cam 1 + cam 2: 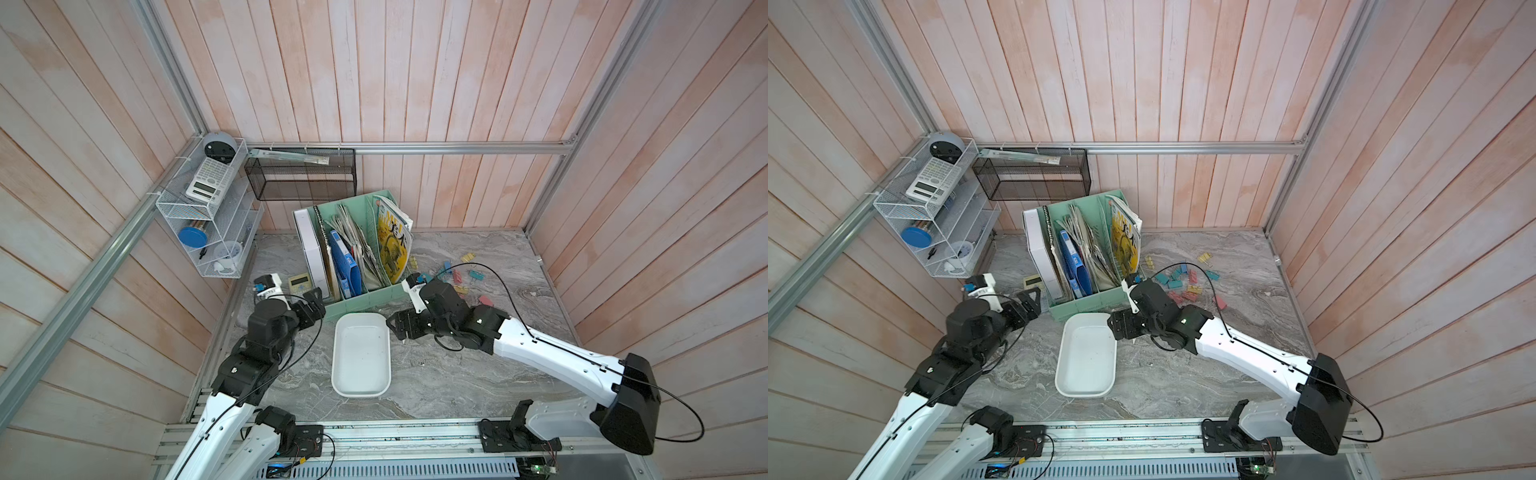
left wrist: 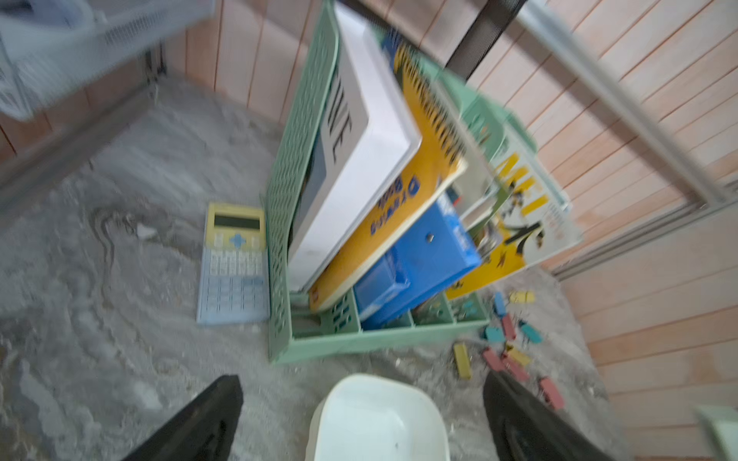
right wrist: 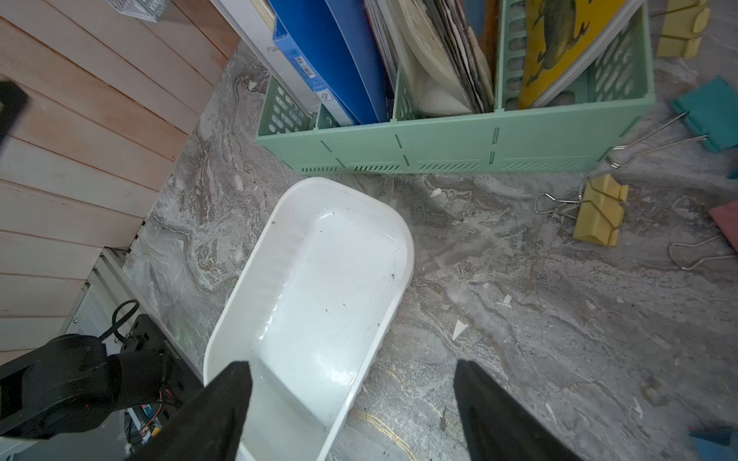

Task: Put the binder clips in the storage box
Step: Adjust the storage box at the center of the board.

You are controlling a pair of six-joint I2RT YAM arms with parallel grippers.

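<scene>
Zero binder clips (image 1: 457,276) are in the storage box (image 1: 360,361). It lies bare at mid-table, toward the front edge, so by my read the whole job is ahead. Left gripper (image 1: 314,301) hangs by the left front corner of the mint file organizer (image 1: 365,301), jaws spread wide, nothing in them. Right gripper (image 1: 395,328) hovers at the box's far right corner, jaws also wide and empty. Further right, the clips lie scattered on the table beside the organizer's right wall, toward the back right corner.

Now the writing. A white binder (image 2: 359,131) shows dark letters too blurred to read. The yellow spiral pad (image 2: 399,207) seems to say "Drawing Book". The blue folder (image 3: 319,52) has a barcode sticker. The yellow magazine (image 2: 519,191) reads "MEI".
</scene>
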